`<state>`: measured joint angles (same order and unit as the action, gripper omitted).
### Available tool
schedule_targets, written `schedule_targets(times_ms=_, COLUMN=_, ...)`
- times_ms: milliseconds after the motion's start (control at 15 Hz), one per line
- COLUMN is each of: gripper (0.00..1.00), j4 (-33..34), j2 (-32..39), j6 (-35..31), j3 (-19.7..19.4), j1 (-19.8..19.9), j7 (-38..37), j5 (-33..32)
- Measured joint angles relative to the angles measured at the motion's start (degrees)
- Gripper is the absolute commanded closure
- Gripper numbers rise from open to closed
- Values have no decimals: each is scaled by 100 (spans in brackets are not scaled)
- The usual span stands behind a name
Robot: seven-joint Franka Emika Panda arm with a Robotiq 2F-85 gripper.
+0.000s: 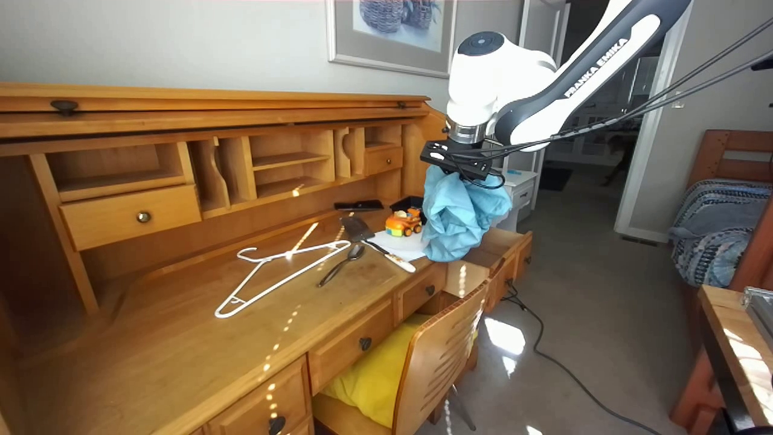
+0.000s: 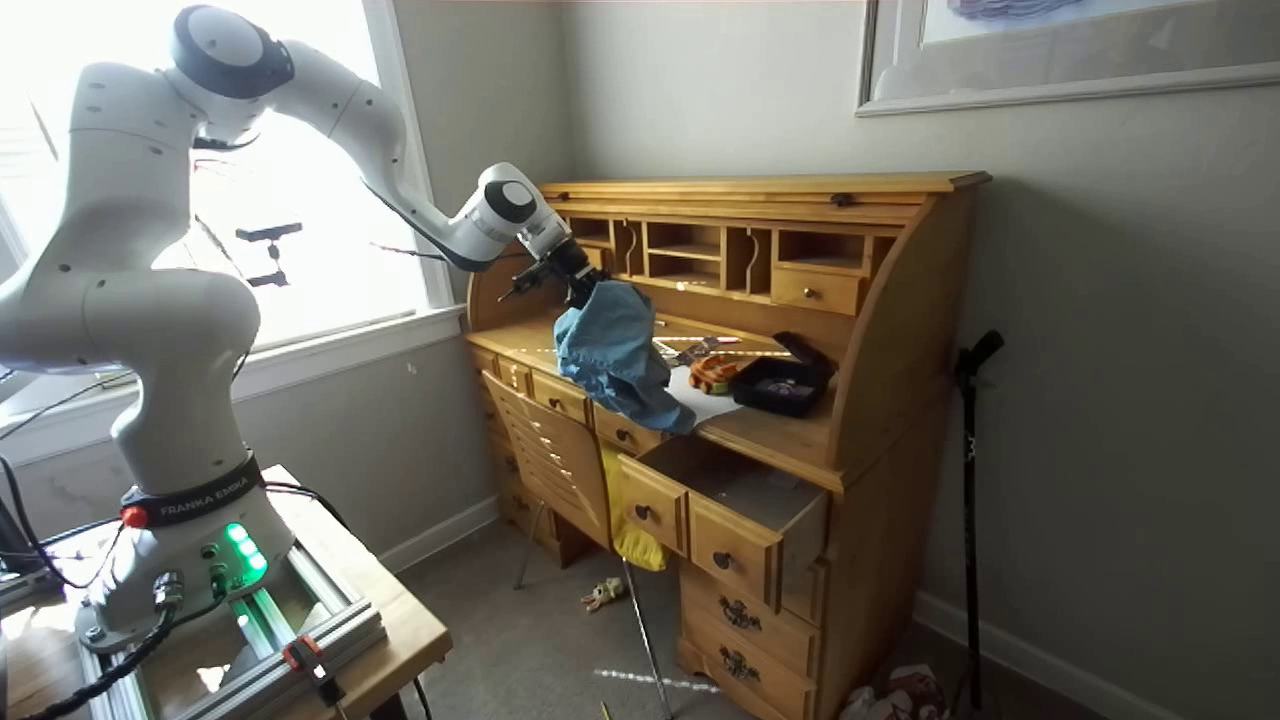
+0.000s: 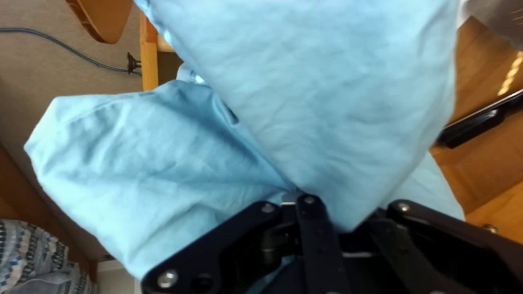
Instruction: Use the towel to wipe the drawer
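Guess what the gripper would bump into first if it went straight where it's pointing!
Probably the open drawer or the desk down below, with the blue towel touching before the gripper does. The towel hides which, and depth is unclear.

Pale-blue towel (image 1: 460,214); black hand (image 3: 347,220); honey-brown drawer (image 2: 745,535); patterned blue-grey bedding (image 1: 712,241)

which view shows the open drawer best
An exterior view, where the open drawer shows front and inside. In an exterior view, the blue towel and chair partly hide it; the wrist view shows only edge and knob.
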<state>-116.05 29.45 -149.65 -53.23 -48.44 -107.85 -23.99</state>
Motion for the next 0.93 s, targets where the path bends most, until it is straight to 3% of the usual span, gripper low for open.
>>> schedule_targets(times_ms=267, gripper=98, j4=220, j2=-53, j6=542, j3=719, j1=1156, j7=-7, j5=385)
schedule_targets(times_ms=667, gripper=98, j4=483, j2=-44, j6=762, j3=2088, j1=3387, j7=-70, j5=946)
schedule_targets(times_ms=933, gripper=98, j4=632, j2=155, j6=781, j3=2872, j1=4335, j7=-448, j5=1393)
